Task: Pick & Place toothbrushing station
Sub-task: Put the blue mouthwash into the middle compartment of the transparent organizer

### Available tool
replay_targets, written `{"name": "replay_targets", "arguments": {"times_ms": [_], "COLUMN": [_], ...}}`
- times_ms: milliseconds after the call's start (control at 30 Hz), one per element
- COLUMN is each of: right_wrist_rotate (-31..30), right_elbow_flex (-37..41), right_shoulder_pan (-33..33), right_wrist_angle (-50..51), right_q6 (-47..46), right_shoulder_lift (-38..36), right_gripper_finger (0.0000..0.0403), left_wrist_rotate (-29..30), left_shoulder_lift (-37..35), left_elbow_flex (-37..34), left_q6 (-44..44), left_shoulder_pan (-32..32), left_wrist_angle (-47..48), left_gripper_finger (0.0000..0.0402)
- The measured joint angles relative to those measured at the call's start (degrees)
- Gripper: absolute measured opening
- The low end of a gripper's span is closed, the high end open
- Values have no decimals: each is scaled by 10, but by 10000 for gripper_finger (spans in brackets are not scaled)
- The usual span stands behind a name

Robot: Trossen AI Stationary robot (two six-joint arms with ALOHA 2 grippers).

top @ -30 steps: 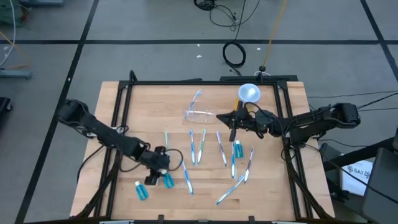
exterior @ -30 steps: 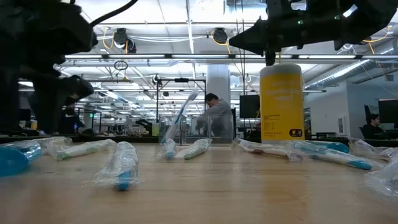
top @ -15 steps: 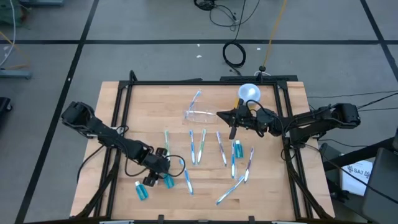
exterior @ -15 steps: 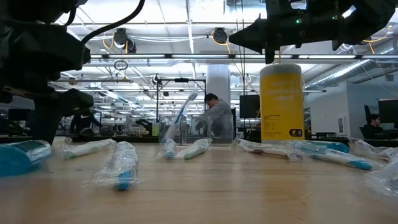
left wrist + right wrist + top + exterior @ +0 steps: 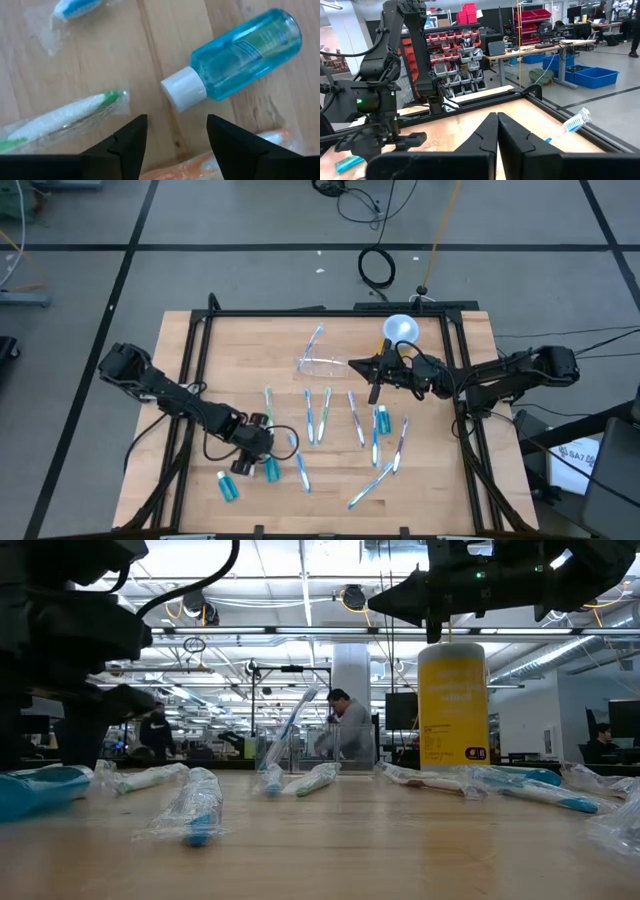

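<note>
The toothbrushing station, a clear plastic holder (image 5: 320, 363), rests on the table at mid back with a blue toothbrush (image 5: 316, 337) reaching out of it; the low view shows the holder (image 5: 283, 751) far off. My left gripper (image 5: 244, 464) hangs open near the front left, fingers pointing down. In the left wrist view my left gripper (image 5: 176, 136) stands just short of the white cap (image 5: 183, 90) of a lying blue bottle (image 5: 245, 52). My right gripper (image 5: 374, 383) is shut and level, up in the air beside the yellow jar (image 5: 452, 705).
Several wrapped toothbrushes (image 5: 320, 415) lie across the table's middle and front right. More blue bottles (image 5: 228, 487) lie at the front left. A green wrapped brush (image 5: 65, 117) lies beside my left fingers. A black frame (image 5: 460, 370) runs round the table.
My left gripper has rolled a little and stayed open over the blue bottles. In the low view the blue bottle at the left now shows more of its length than a second ago. My right arm has kept still.
</note>
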State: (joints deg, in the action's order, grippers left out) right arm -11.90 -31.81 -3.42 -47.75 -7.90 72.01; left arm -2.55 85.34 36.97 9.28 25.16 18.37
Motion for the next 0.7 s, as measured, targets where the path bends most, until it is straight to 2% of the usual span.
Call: {"name": "replay_targets", "arguments": {"times_ms": [200, 500, 700], "right_wrist_rotate": [0, 0, 0], "right_elbow_flex": [0, 0, 0], "right_shoulder_pan": [0, 0, 0], "right_wrist_angle": [1, 5, 13], "right_q6": [0, 0, 1], "right_shoulder_lift": [0, 0, 0], "right_gripper_finger": [4, 4, 4], "left_wrist_rotate": [2, 2, -5], "left_shoulder_lift": [0, 0, 0], "left_elbow_flex": [15, 37, 37], "left_q6": [-59, -163, -166], "left_shoulder_pan": [0, 0, 0], "left_wrist_angle": [23, 45, 58], "left_gripper_finger": [223, 201, 185]}}
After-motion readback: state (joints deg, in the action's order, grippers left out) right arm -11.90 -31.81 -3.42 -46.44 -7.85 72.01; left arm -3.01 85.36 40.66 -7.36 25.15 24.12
